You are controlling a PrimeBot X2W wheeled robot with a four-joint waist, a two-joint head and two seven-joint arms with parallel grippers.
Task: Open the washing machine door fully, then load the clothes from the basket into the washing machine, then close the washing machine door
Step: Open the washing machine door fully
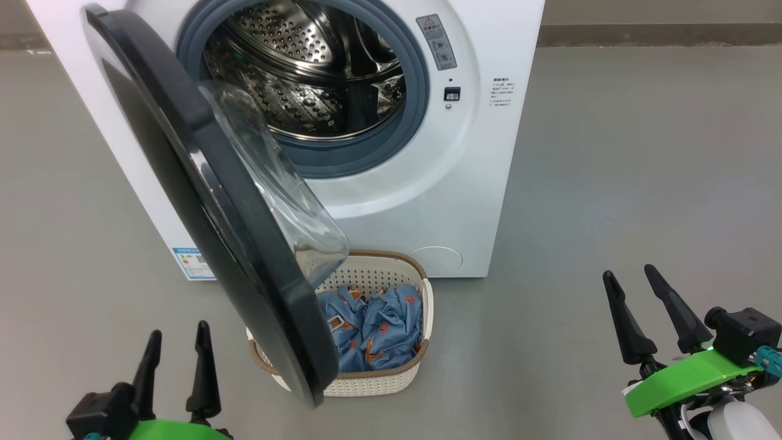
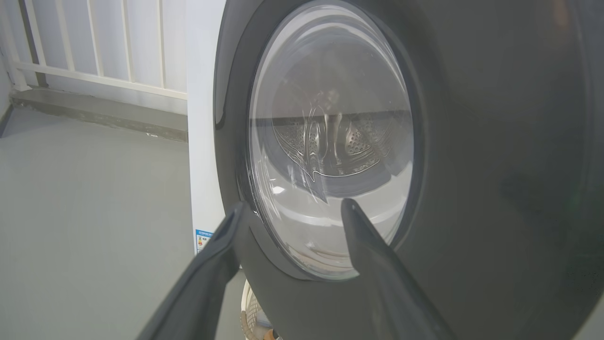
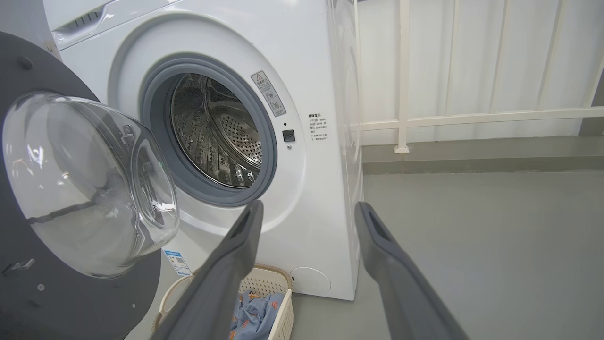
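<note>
So the door [image 1: 244, 256] is swung out only partway. It runs diagonally down the left half of the head view, and its lower edge hangs right over the basket [image 1: 382, 380]. That's the snag: the basket sits on the floor [image 1: 611, 153] just in front of the washer [image 1: 440, 201], bottom centre of frame. The door covers its left side, so I'd guess reaching the clothes [image 1: 379, 324] is awkward until the door goes wider. Clothes are all in the basket, and the drum [image 1: 305, 67] looks empty.

Left gripper [image 1: 178, 330] sits at lower left, fingers spread and pointing up at the door's outer face, holding nothing. Looks lined up to push it. Right gripper [image 1: 628, 272] is at lower right, well apart from everything, also spread and empty, leaning a bit leftward.
</note>
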